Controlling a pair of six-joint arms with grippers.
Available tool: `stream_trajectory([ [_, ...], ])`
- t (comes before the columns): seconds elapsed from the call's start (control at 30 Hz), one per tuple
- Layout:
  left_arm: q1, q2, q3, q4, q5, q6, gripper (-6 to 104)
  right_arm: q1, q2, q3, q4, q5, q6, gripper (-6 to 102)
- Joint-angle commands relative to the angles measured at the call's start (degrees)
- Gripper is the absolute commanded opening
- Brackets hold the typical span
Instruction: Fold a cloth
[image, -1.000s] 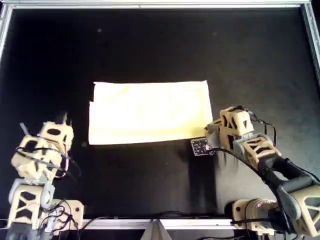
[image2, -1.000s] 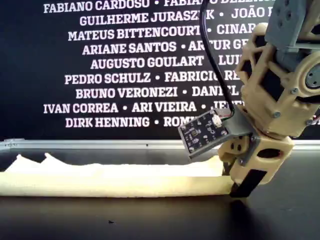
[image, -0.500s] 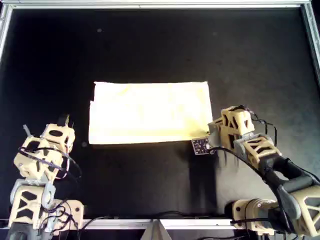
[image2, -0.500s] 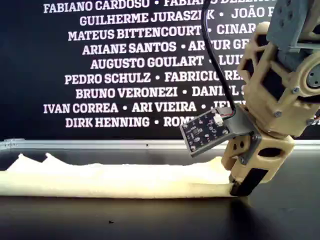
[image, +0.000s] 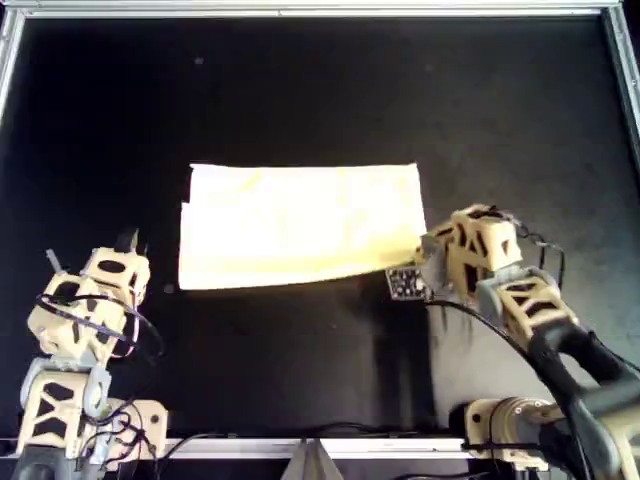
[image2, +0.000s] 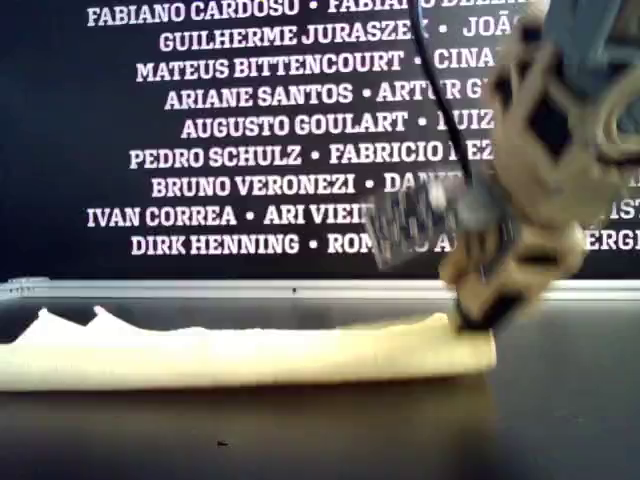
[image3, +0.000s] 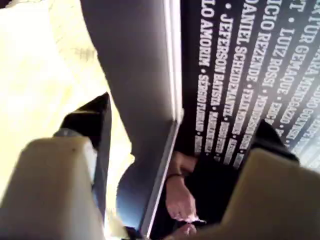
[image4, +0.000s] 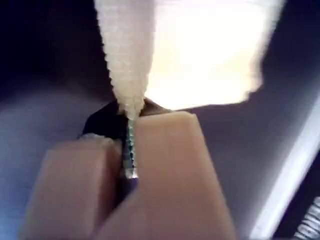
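Cloth (image: 300, 224) mid-table, folded once into a long rectangle, near corner toward the overhead view's right pinched tight and lifted in the right gripper (image4: 131, 131), left gripper (image: 118, 243) parked wide-jawed off its other end, second fold not yet made.

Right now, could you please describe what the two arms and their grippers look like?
Both arms are built of cream-tan plastic with open lattice-like housings and thin black cables looped over them. The right arm has dark grey links lower down and a small dark circuit board beside its wrist. The right gripper has blocky tan fingers; the left gripper carries black-tipped tan fingers.
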Motion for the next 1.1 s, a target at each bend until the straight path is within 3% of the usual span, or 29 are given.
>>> stream_trajectory([
  [0.0,1.0,0.9,-2.3,-0.5,-0.1,0.3,99,0.8,7.5,-3.3,-2.3,-0.5,-0.26,-2],
  [0.17,1.0,0.9,-4.5,-0.5,-0.2,0.3,99,1.5,5.4,-10.4,-2.3,-0.9,-0.26,-2],
  [0.53,1.0,0.9,-7.8,-0.5,-0.2,0.3,98,18.8,-18.9,-40.3,-2.3,0.0,-0.26,-2],
  [1.07,1.7,0.9,-7.8,-0.5,-0.3,0.3,98,34.1,-53.0,-85.5,-2.3,-0.2,-0.26,-2],
])
